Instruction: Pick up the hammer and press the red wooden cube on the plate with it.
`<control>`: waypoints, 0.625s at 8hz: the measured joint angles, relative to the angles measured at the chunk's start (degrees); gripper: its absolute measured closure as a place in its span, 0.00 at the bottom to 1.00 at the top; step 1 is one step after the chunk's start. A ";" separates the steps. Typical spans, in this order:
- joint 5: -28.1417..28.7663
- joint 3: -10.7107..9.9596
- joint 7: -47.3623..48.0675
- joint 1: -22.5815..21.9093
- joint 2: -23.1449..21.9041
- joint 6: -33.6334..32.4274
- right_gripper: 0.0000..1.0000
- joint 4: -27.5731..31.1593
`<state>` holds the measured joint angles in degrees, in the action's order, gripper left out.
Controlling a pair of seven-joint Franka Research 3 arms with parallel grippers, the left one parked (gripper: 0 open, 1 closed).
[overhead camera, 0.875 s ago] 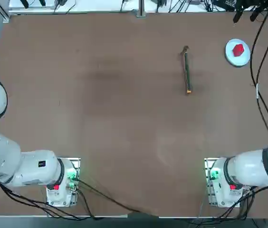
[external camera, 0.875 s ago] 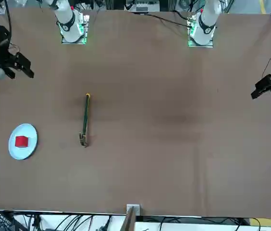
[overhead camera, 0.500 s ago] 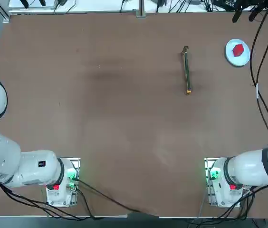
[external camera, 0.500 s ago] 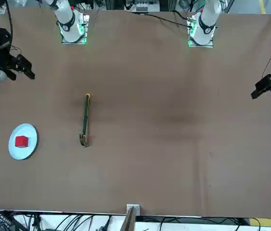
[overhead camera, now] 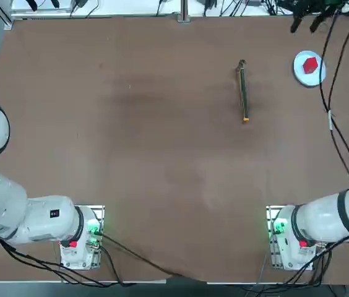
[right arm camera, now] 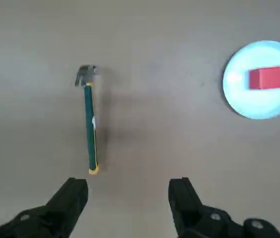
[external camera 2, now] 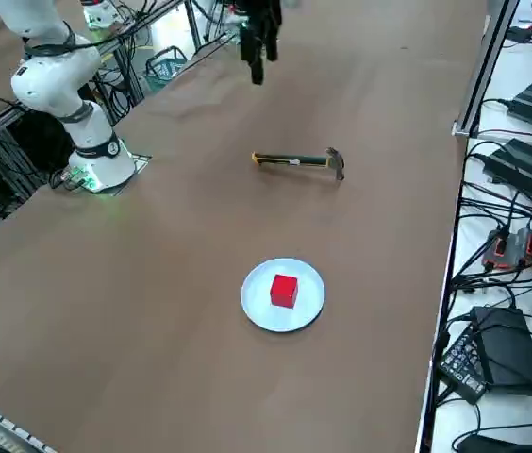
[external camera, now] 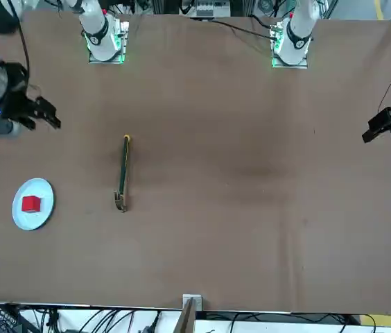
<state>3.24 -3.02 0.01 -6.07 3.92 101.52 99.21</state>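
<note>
The hammer [right arm camera: 88, 120] lies flat on the table, below the right gripper [right arm camera: 129, 198], whose fingers are wide apart and empty. The top view cuts the gripper off.

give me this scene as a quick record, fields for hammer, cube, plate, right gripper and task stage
hammer: hammer lies flat on the table, untouched
cube: red wooden cube sits on the plate
plate: plate sits near the table's far right corner in the top view, apart from the hammer
right gripper: right gripper open, empty, above the table
task stage: hammer not yet picked up
</note>
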 joint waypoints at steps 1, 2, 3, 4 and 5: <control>0.03 0.05 0.02 -0.53 2.81 3.02 0.00 0.72; 0.05 0.08 0.03 -1.34 5.37 5.94 0.00 1.45; 0.06 0.11 0.11 -2.34 7.35 9.12 0.00 2.52; 0.06 0.12 0.22 -3.16 8.62 12.59 0.00 4.20; 0.06 0.14 0.27 -3.73 9.24 16.10 0.00 6.39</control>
<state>3.31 -2.88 0.28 -9.80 13.16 117.61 105.61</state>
